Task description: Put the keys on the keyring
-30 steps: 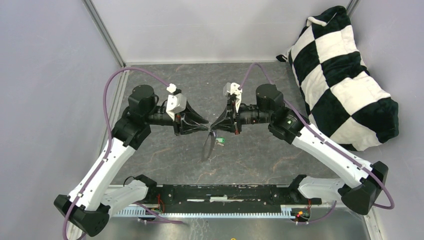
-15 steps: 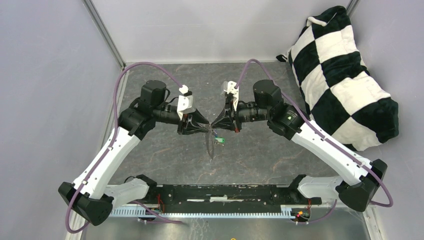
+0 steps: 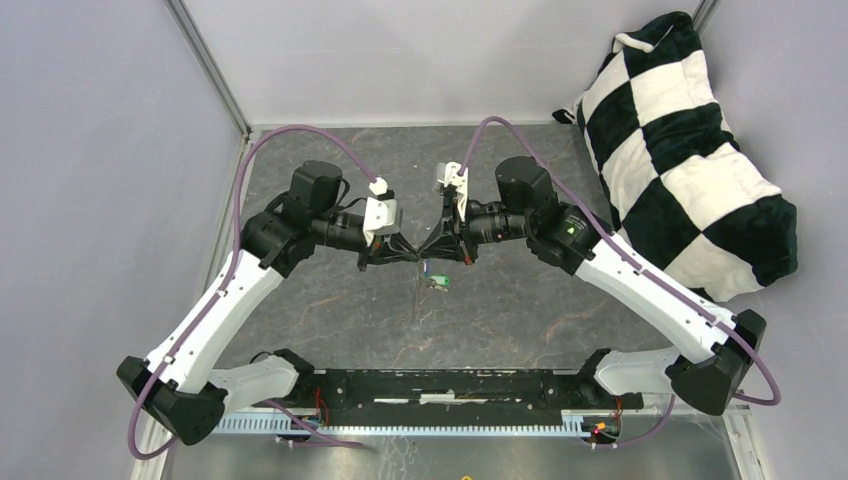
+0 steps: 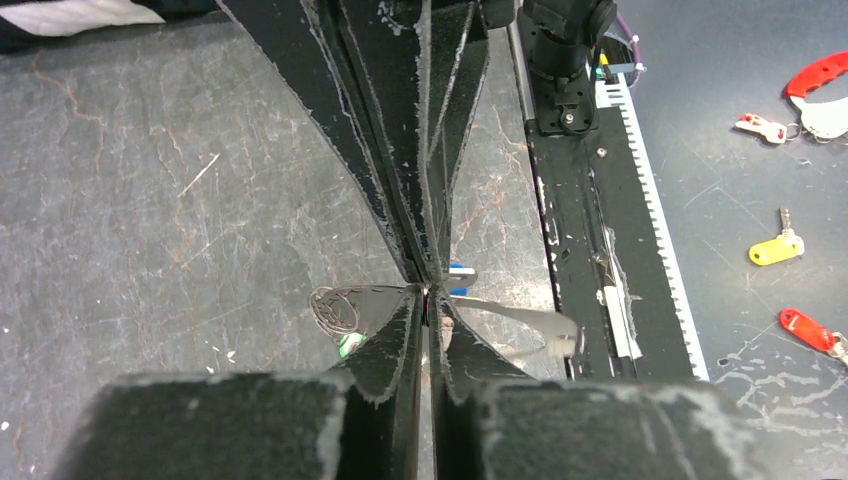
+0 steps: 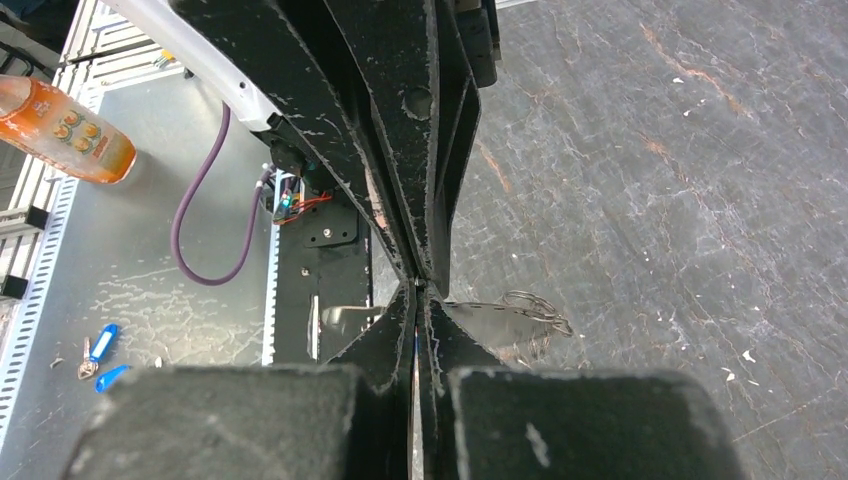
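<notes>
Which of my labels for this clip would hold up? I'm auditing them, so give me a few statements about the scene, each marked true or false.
1. The left gripper and the right gripper meet tip to tip over the table. True.
2. The checkered pillow lies on the left arm's side. False: it sits on the right side.
3. Both grippers stand wide open. False: in the wrist views each pair of jaws is closed to a sliver.
4. A green-headed key shows close by the meeting tips. True.
5. The keyring lies in the far left corner. False: it is right at the meeting fingertips.
</notes>
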You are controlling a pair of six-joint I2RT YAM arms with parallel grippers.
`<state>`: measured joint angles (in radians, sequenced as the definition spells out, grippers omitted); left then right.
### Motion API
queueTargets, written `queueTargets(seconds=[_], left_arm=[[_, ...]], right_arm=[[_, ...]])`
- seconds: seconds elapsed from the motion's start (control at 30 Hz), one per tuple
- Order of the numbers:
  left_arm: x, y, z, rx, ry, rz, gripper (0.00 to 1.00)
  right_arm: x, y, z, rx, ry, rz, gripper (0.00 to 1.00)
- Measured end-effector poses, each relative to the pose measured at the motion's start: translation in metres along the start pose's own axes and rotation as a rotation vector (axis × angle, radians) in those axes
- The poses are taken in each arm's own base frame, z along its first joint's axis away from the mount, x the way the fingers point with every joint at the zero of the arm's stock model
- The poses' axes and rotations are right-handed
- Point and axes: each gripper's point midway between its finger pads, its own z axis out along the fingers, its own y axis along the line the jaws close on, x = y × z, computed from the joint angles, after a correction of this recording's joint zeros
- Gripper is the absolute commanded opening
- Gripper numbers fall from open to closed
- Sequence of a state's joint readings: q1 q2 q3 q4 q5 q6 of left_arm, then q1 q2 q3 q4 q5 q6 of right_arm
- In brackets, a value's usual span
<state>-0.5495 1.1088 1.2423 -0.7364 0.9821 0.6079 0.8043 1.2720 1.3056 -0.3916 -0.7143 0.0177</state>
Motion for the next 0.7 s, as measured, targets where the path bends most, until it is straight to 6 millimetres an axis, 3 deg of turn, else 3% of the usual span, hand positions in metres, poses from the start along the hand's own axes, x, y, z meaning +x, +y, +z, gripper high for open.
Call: queueTargets(seconds=[0.13, 0.27, 0.43, 0.7], left_arm=[[0.002, 0.001, 0.001, -0.001, 0.019, 0.004, 0.02], [0.002, 0.001, 0.000, 0.003, 0.033, 0.026, 0.02], [0.006, 0.001, 0.000, 0.005, 0.046, 0.008, 0.02], [-0.025, 0.002, 0.005, -0.051, -0.155, -0.112, 0.02]], right_arm=[[0.001, 0.001, 0.001, -0.005, 0.007, 0.002, 0.01], [0.001, 0.002, 0.001, -0.005, 0.008, 0.004, 0.25], [-0.017, -0.001, -0.006, 0.041, -0.030, -0.026, 0.43], [-0.072, 0.014, -0.067, 0.200, -0.256, -0.115, 0.48]])
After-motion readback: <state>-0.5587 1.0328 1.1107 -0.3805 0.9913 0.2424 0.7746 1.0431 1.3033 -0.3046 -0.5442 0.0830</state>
